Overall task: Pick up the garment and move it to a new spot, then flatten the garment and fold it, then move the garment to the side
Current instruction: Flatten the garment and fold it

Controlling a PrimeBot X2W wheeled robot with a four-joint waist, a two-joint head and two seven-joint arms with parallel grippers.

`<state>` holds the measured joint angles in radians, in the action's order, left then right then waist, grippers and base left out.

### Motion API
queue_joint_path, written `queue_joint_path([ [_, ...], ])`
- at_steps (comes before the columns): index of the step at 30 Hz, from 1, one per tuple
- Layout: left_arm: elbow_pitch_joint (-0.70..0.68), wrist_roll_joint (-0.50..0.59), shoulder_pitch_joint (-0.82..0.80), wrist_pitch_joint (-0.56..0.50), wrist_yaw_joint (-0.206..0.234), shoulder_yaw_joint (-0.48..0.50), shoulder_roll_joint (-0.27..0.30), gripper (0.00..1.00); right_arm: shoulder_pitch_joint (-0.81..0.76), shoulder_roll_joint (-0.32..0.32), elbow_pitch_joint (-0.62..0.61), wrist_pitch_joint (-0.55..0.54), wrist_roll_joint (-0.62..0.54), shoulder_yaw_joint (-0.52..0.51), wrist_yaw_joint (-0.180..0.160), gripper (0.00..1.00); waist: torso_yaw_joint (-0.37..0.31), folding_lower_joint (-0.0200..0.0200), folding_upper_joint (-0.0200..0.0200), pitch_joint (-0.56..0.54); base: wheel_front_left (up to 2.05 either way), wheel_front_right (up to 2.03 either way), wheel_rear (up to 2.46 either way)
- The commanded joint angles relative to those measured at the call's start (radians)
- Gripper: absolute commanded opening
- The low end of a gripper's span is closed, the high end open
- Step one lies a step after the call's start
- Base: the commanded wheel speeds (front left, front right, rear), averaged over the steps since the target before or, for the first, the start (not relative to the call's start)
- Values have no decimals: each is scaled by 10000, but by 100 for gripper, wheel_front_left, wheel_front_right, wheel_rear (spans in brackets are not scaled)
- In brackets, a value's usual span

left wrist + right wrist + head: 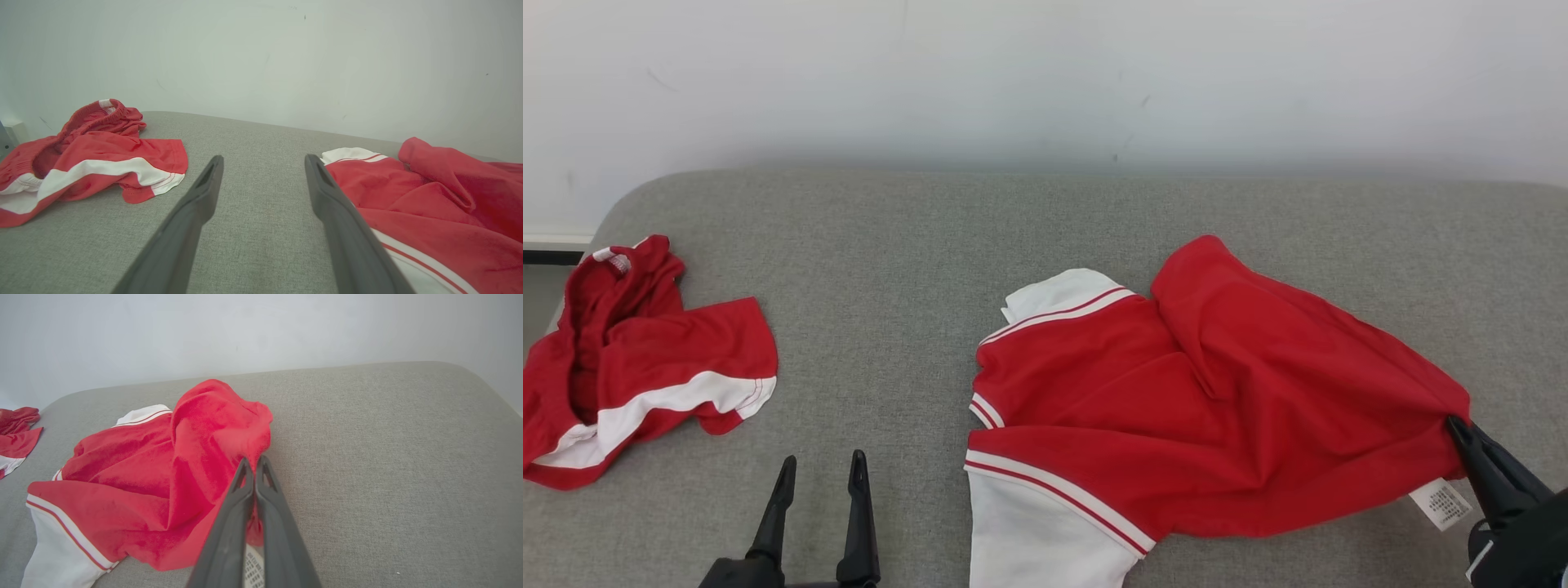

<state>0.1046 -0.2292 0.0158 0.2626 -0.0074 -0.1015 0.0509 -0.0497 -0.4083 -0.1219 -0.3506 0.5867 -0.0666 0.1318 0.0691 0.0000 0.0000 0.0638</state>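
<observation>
A red garment [1217,392] with white sleeves and red-white trim lies crumpled on the grey surface, right of the middle; it also shows in the left wrist view [441,204] and the right wrist view [163,473]. My right gripper [1454,423] is shut on the garment's right edge, beside a white care label [1441,502]; in the right wrist view the closed fingertips [254,462] pinch red cloth. My left gripper [821,469] stands open near the front edge, left of the garment, its fingers [204,183] apart over bare fabric with nothing between them.
A second red piece with a white stripe [637,367] lies bunched at the far left, also seen in the left wrist view [90,155]. The grey padded surface [890,261] ends at a white wall [1045,82] behind.
</observation>
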Motion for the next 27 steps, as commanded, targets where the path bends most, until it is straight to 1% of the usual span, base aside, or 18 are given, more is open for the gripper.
queue_joint_path([
  [1, 10, -26, -5, 33, 20, 3, -8, 100, -177, 172, -200, -111, -178, -193, -23, 0, 13, 0, 0, -11, 0, 0, 0],
  [4, 37, 0, -28, 33, -28, 65, -9, 100, -533, 619, -673, -434, -595, -685, -23, 0, 19, 0, 0, -33, 0, 0, 0],
  [7, 57, 52, -14, 33, -80, 176, -8, 100, -712, 975, -978, -509, -895, -966, -23, 0, -22, 0, 0, -72, 0, 0, 0],
  [8, 55, 68, 6, 33, -86, 210, -9, 100, -749, 1064, -1060, -463, -1012, -1015, -23, 31, -45, 0, 0, -87, 0, 0, 0],
  [9, 42, 74, 34, 33, -88, 242, -9, 100, -745, 1194, -1057, -411, -1014, -1058, -23, 100, -81, 0, 0, -98, 0, 0, 0],
  [10, 30, 81, 55, 33, -91, 257, -8, 100, -723, 1269, -1003, -324, -1035, -1097, -23, 100, -106, 0, 0, -106, 0, 0, 0],
  [13, 9, 121, 100, 33, -88, 245, -8, 100, -669, 1190, -822, 70, -1426, -1022, -23, 100, -178, 0, 0, -129, 0, 0, 0],
  [18, 1, 204, 110, 33, -117, 295, -8, 100, -387, 1215, -444, 975, -1736, -934, -23, 100, -287, 0, 0, -163, 0, 0, 0],
  [22, 9, 253, 94, 33, -165, 366, -8, 100, -87, 1224, -292, 1906, -1807, -764, -23, 100, -349, 0, 0, -165, 0, 0, 0],
  [23, -11, 286, 104, 33, -180, 399, -8, 100, 48, 1270, -262, 2397, -1796, -623, -23, 100, -380, 0, 0, -155, 0, 0, 0],
  [27, -42, 338, 131, 33, -193, 467, -8, 100, 286, 1390, 24, 3258, -1799, -309, -23, 100, -457, 0, 0, -142, 0, 0, 0],
])
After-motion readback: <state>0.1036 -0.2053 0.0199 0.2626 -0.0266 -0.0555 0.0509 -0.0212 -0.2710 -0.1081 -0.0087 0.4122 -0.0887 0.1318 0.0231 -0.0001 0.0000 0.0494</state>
